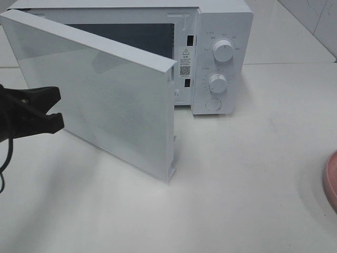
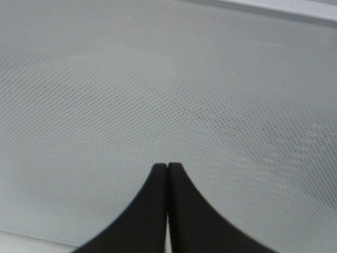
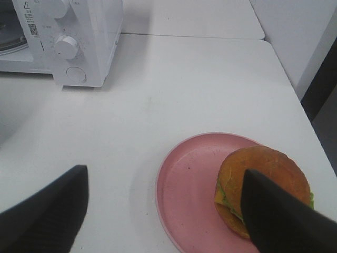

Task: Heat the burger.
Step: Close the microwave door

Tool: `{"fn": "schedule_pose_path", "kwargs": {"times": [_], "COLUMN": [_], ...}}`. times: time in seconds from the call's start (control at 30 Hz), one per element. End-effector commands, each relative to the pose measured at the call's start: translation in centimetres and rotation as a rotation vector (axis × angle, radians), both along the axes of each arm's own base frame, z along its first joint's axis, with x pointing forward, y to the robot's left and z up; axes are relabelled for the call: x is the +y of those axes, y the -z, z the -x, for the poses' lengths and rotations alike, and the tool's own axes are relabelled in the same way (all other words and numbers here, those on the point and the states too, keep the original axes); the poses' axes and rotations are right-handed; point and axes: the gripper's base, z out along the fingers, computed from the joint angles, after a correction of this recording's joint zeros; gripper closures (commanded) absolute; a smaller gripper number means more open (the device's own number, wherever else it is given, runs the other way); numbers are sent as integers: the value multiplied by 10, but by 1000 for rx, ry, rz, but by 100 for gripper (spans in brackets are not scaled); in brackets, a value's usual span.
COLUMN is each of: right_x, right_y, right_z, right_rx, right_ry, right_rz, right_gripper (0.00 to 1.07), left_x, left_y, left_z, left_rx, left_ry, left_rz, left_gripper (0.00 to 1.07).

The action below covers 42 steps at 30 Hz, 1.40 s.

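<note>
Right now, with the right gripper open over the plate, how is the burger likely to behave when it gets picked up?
The burger is stacked layers, so it may shear or shed filling if squeezed unevenly. Its bun looks glossy, possibly slippery against the right gripper. It sits off-centre on the pink plate, which might slide on the smooth table.

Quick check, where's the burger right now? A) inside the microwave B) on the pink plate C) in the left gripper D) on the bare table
B: the right wrist view shows the burger sitting on the pink plate, with the open right gripper above it.
</note>
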Motion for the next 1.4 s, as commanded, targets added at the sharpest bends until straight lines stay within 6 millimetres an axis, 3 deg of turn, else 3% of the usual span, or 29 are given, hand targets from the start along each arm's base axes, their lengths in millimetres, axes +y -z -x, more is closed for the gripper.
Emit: {"fn": "schedule_pose_path", "kwargs": {"times": [0.03, 0.1, 0.2, 0.37, 0.43, 0.53, 0.6, 0.8, 0.87, 1.13, 1.4], "right_x": [0, 0, 0, 0, 0, 0, 0, 0, 0, 0, 0], "right_y": [0, 0, 0, 0, 0, 0, 0, 0, 0, 0, 0], "right_z": [3, 3, 3, 3, 3, 3, 3, 3, 3, 3, 3], "right_rx": [-33, -33, -33, -33, -33, -33, -33, -33, -33, -33, -33], "right_ry": [1, 1, 1, 1, 1, 1, 1, 1, 1, 1, 1], "right_rz": [0, 0, 0, 0, 0, 0, 1, 1, 1, 1, 1], "right_gripper": [33, 33, 33, 33, 33, 33, 33, 33, 33, 33, 33], "left_x": [-9, -28, -33, -59, -78, -83, -106, -128, -145, -172, -187], "left_y": [-6, -4, -3, -3, -1, -1, 1, 1, 1, 0, -3], "left_z": [-8, -19, -21, -37, -50, -52, -61, -71, -79, -96, -113], "left_rx": [-31, 4, 9, 7, 15, 14, -2, -6, -17, -27, -57], "left_ry": [-28, -34, -29, -7, -23, -24, -11, -12, -29, -60, -80], "left_rz": [21, 20, 22, 45, 78, 82, 75, 48, 44, 31, 12], "left_gripper": [107, 107, 107, 107, 107, 107, 107, 107, 107, 107, 107]}}
